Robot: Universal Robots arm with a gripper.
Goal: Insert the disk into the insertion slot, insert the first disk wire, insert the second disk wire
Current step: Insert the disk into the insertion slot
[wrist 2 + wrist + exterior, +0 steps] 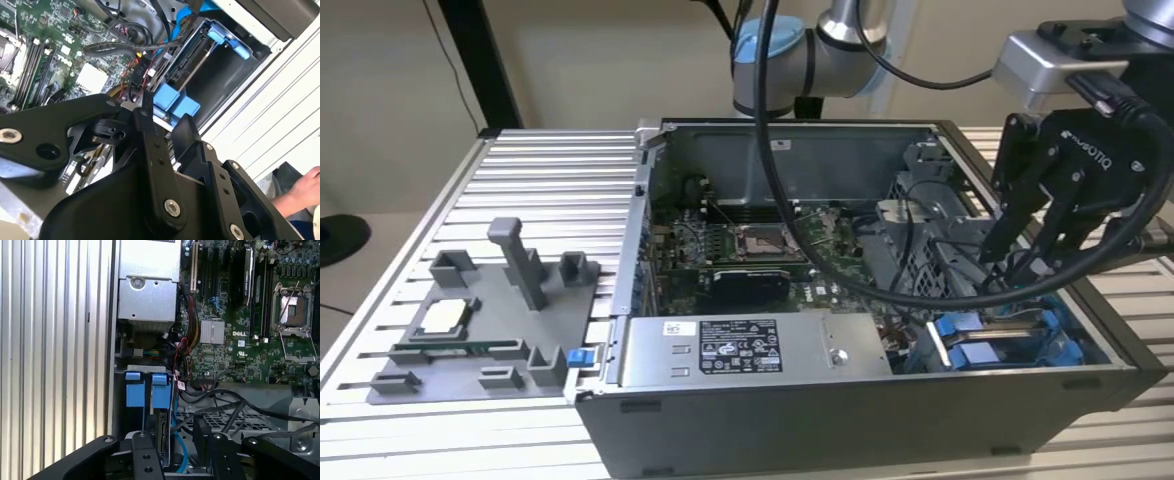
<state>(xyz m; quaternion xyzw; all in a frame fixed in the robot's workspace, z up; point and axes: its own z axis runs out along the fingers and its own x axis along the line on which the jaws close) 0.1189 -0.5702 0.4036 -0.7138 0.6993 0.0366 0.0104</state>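
Note:
The disk point(189, 59) stands edge-on in the insertion slot point(220, 80) at the case's front corner, on the exterior view's right. Its blue carrier tabs point(147, 392) stick out toward the motherboard and also show as blue carrier tabs point(974, 345). My gripper point(1027, 262) hangs just above that bay, open, with its fingers point(142, 450) either side of the disk's edge. In the second wrist view my gripper point(167, 109) has one fingertip close to a black connector point(142, 67) on red and yellow wires. A blue cable point(180, 445) runs beside the disk.
A grey labelled power-supply box point(747, 350) lies along the case front beside the bay. The motherboard point(747, 245) fills the case floor, with loose black cables over it. A grey fixture point(480, 320) holding parts sits on the ribbed table. A person's hand point(300, 192) is outside the case.

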